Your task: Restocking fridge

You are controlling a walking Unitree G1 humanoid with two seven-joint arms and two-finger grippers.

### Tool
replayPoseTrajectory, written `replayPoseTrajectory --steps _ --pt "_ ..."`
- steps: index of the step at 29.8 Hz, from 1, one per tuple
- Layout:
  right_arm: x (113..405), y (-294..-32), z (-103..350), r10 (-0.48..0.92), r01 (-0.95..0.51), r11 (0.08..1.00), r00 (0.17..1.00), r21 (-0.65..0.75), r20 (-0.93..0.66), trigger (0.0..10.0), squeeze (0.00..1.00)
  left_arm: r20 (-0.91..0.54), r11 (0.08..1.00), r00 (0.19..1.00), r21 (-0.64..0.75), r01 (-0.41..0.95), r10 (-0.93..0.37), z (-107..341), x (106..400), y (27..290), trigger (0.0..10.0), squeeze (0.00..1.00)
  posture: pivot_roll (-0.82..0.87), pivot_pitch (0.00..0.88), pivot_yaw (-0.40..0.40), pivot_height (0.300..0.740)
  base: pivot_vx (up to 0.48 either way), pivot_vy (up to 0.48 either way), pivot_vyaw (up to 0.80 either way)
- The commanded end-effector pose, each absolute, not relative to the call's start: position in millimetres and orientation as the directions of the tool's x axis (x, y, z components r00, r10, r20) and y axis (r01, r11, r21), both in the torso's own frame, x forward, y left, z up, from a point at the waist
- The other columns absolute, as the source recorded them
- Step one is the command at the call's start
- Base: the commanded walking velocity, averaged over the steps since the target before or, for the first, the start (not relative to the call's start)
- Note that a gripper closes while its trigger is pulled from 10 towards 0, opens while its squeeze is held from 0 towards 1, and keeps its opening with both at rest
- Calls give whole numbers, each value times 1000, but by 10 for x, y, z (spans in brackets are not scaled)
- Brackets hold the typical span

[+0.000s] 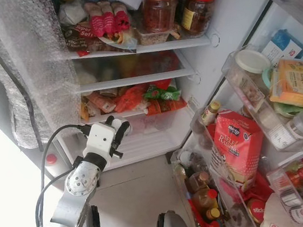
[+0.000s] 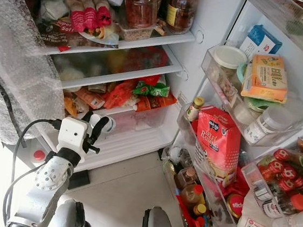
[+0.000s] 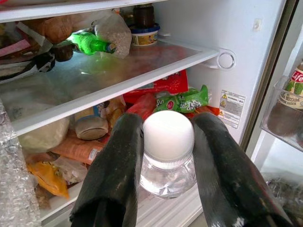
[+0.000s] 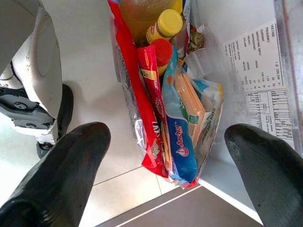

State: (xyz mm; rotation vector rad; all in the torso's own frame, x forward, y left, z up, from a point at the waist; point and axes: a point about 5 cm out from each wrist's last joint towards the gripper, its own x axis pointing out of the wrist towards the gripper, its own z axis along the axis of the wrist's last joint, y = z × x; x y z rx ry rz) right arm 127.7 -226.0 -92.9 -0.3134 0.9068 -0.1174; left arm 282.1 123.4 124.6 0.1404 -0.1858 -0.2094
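The jar is showing its white lid and clear shoulder, but the left gripper fingers are covering its sides. In the head views a black gripper finger is hiding part of it. Bubble wrap is veiling the fridge's left side. The two red-lidded jars are being cut by the top edge. Small print on the white label is staying unreadable. The right gripper fingers are running off the frame's bottom.
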Motion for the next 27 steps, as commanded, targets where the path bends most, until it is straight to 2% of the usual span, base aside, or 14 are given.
replayPoseTrajectory --steps 1,3,10,27 --pt "1212 -2283 -945 -239 -24 949 600 -316 -764 10000 0 189 967 955 162 197 -227 1293 2823 1210 10000 0 -211 167 -55 641 0 0 0" --pt "1205 -2268 -956 -221 -43 952 590 -304 -776 10000 0 186 964 954 169 204 -234 1287 2850 1215 10000 0 -208 142 -47 641 0 0 0" --pt "1197 -2253 -964 -217 -45 953 585 -299 -781 10000 0 184 962 953 175 211 -242 1283 2851 1213 10000 0 -205 135 -41 641 207 0 0" --pt "1196 -2247 -969 -207 -53 956 578 -289 -790 10000 0 180 958 952 190 213 -247 1288 2856 1213 10000 0 -206 154 -43 641 316 0 0"
